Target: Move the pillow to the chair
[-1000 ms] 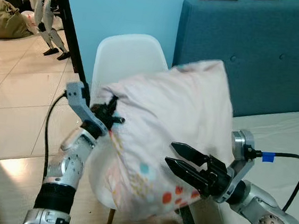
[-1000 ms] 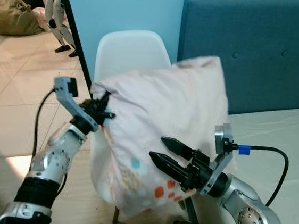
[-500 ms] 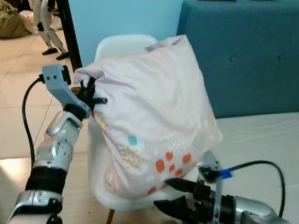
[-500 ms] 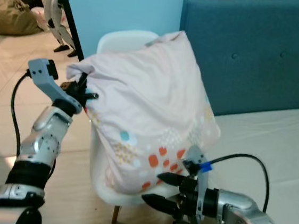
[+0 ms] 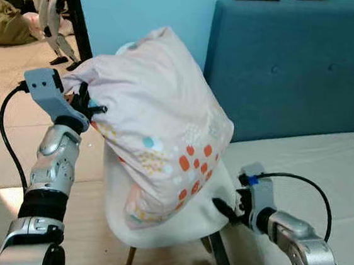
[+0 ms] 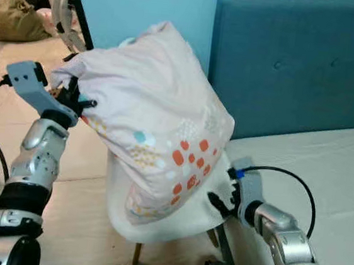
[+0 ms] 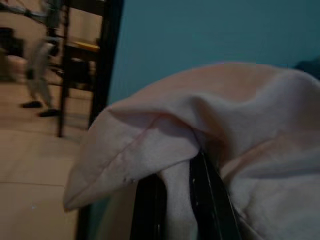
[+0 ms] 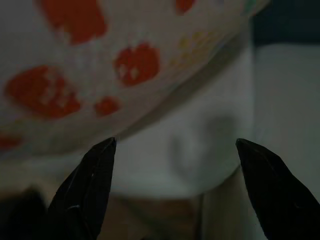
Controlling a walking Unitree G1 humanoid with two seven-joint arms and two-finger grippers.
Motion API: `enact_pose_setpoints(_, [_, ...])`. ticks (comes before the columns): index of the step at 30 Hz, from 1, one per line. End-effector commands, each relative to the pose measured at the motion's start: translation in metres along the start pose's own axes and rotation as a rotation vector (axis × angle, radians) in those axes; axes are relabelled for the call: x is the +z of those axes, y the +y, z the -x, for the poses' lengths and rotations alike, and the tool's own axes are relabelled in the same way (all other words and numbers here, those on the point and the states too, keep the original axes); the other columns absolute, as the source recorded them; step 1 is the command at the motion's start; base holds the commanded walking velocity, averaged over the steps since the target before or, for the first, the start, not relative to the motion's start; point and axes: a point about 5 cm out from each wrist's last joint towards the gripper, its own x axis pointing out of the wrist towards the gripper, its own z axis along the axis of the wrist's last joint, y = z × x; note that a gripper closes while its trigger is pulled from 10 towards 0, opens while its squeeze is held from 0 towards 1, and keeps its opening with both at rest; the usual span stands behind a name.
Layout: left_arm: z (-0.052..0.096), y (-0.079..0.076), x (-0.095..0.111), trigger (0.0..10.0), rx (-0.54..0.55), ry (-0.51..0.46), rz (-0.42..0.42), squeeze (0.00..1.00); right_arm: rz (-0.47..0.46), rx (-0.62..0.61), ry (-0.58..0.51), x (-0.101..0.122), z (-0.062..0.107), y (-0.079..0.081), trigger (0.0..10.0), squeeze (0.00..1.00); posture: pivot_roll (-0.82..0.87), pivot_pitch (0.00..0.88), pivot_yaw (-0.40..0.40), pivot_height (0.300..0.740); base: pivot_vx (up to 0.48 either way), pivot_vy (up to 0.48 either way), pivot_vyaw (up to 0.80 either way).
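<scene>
Left pincer [image 5: 86,105] is clamped on a bunched corner of the pillow [image 5: 159,124]; in the left wrist view both black fingers [image 7: 207,200] pinch a fold of fabric between them.

What changed over the last second: the pillow went from hanging in front of the chair [image 5: 174,218], both pincers at it, to swinging up and over the seat. Now it leans into the shell, lower end resting on the seat, top end covering the backrest and held high by the left arm. Camera barely moved, so that is real motion.

Right pincer [image 5: 218,206] has let go and dropped back to the seat's front edge, close to the pillow's lower corner, between chair and bed [image 5: 325,167]. In the right wrist view its fingers [image 8: 85,185] are spread wide with nothing between them, the pillow's orange blotches just ahead.

Meaning: my read is placement is nearly done. The chair carries most of the weight. What's left is bringing the right pincer back to the pillow's lower part, then releasing the left grip. The risk is the high end flopping toward the floor side once freed.

No brand, label or readable writing anywhere; the pillow print is just coloured patches.
</scene>
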Motion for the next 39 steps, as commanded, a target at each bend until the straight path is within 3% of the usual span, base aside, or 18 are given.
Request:
enact_pose_setpoints(1, [0.002, 0.01, 0.001, 0.0, 0.048, -0.007, -0.089, 0.0, 0.045, -0.034, -0.053, 0.006, -0.008, 0.006, 10.0, 0.0, -0.08, 0.034, 0.063, 0.615, 0.0, 0.0, 0.0])
enact_pose_setpoints(5, [0.006, 0.014, -0.001, 0.0, 0.08, -0.009, -0.148, 0.0, 0.111, -0.008, -0.075, 0.011, -0.018, 0.022, 10.0, 0.0, -0.07, 0.035, 0.06, 0.615, 0.0, 0.0, 0.0])
enact_pose_setpoints(6, [0.008, 0.015, -0.002, 0.0, 0.089, -0.007, -0.151, 0.0, 0.162, 0.093, -0.093, 0.013, -0.023, 0.043, 10.0, 0.0, -0.06, 0.038, 0.056, 0.615, 0.0, 0.0, 0.0])
enact_pose_setpoints(7, [0.008, 0.015, -0.002, 0.0, 0.089, -0.007, -0.151, 0.0, 0.162, 0.093, -0.093, 0.013, -0.023, 0.043, 10.0, 0.0, -0.06, 0.038, 0.056, 0.615, 0.0, 0.0, 0.0])
enact_pose_setpoints(10, [0.011, 0.012, -0.006, 0.0, 0.093, 0.001, -0.14, 0.0, 0.348, 0.407, -0.108, 0.007, -0.027, 0.104, 10.0, 0.0, -0.07, 0.041, 0.055, 0.615, 0.0, 0.0, 0.0])
enact_pose_setpoints(11, [0.011, 0.012, -0.006, 0.0, 0.093, 0.001, -0.14, 0.0, 0.348, 0.407, -0.108, 0.007, -0.027, 0.104, 10.0, 0.0, -0.07, 0.041, 0.055, 0.615, 0.0, 0.0, 0.0])
enact_pose_setpoints(12, [0.011, 0.009, -0.009, 0.0, 0.087, 0.005, -0.135, 0.0, 0.431, 0.463, -0.074, -0.001, -0.03, 0.121, 10.0, 0.0, -0.07, 0.043, 0.051, 0.615, 0.0, 0.0, 0.0])
enact_pose_setpoints(13, [0.011, 0.009, -0.009, 0.0, 0.087, 0.005, -0.135, 0.0, 0.431, 0.463, -0.074, -0.001, -0.03, 0.121, 10.0, 0.0, -0.07, 0.043, 0.051, 0.615, 0.0, 0.0, 0.0])
enact_pose_setpoints(16, [0.011, 0.002, -0.011, 0.0, 0.079, 0.003, -0.127, 0.0, 0.508, 0.306, -0.044, -0.005, -0.046, 0.123, 10.0, 0.0, -0.07, 0.046, 0.051, 0.615, 0.0, 0.0, 0.0])
enact_pose_setpoints(20, [0.011, -0.001, -0.012, 0.0, 0.076, 0.0, -0.128, 0.0, 0.513, 0.239, -0.053, -0.003, -0.051, 0.123, 10.0, 0.0, -0.07, 0.048, 0.049, 0.615, 0.0, 0.0, 0.0])
enact_pose_setpoints(26, [0.012, -0.009, -0.015, 0.0, 0.062, 0.002, -0.111, 0.0, 0.462, 0.044, -0.044, 0.005, -0.065, 0.117, 10.0, 0.0, -0.07, 0.054, 0.047, 0.615, 0.0, 0.0, 0.0])
enact_pose_setpoints(33, [0.011, -0.013, -0.014, 0.0, 0.058, -0.004, -0.103, 0.0, 0.432, -0.069, -0.02, 0.004, -0.072, 0.106, 10.0, 0.0, -0.06, 0.052, 0.042, 0.615, 0.0, 0.0, 0.0])
enact_pose_setpoints(34, [0.011, -0.013, -0.014, 0.0, 0.058, -0.005, -0.101, 0.0, 0.419, -0.105, -0.02, 0.004, -0.073, 0.098, 1.4, 0.0, -0.06, 0.051, 0.041, 0.615, 0.0, 0.0, 0.0])
enact_pose_setpoints(35, [0.011, -0.013, -0.013, 0.0, 0.059, -0.007, -0.1, 0.0, 0.41, -0.133, -0.021, 0.005, -0.073, 0.093, 1.4, 0.0, -0.06, 0.051, 0.041, 0.615, 0.0, 0.0, 0.0])
enact_pose_setpoints(36, [0.011, -0.013, -0.013, 0.0, 0.061, -0.008, -0.099, 0.0, 0.404, -0.154, -0.018, 0.005, -0.074, 0.087, 0.0, 0.0, -0.06, 0.05, 0.042, 0.615, 0.0, 0.0, 0.0])
enact_pose_setpoints(38, [0.011, -0.013, -0.013, 0.0, 0.061, -0.008, -0.099, 0.0, 0.404, -0.154, -0.018, 0.005, -0.074, 0.087, 0.0, 0.0, -0.06, 0.05, 0.042, 0.615, 0.0, 0.0, 0.0])
enact_pose_setpoints(39, [0.011, -0.013, -0.013, 0.0, 0.062, -0.009, -0.097, 0.0, 0.398, -0.185, -0.02, 0.006, -0.074, 0.08, 0.0, 0.0, -0.06, 0.049, 0.039, 0.615, 0.0, 0.0, 0.0])
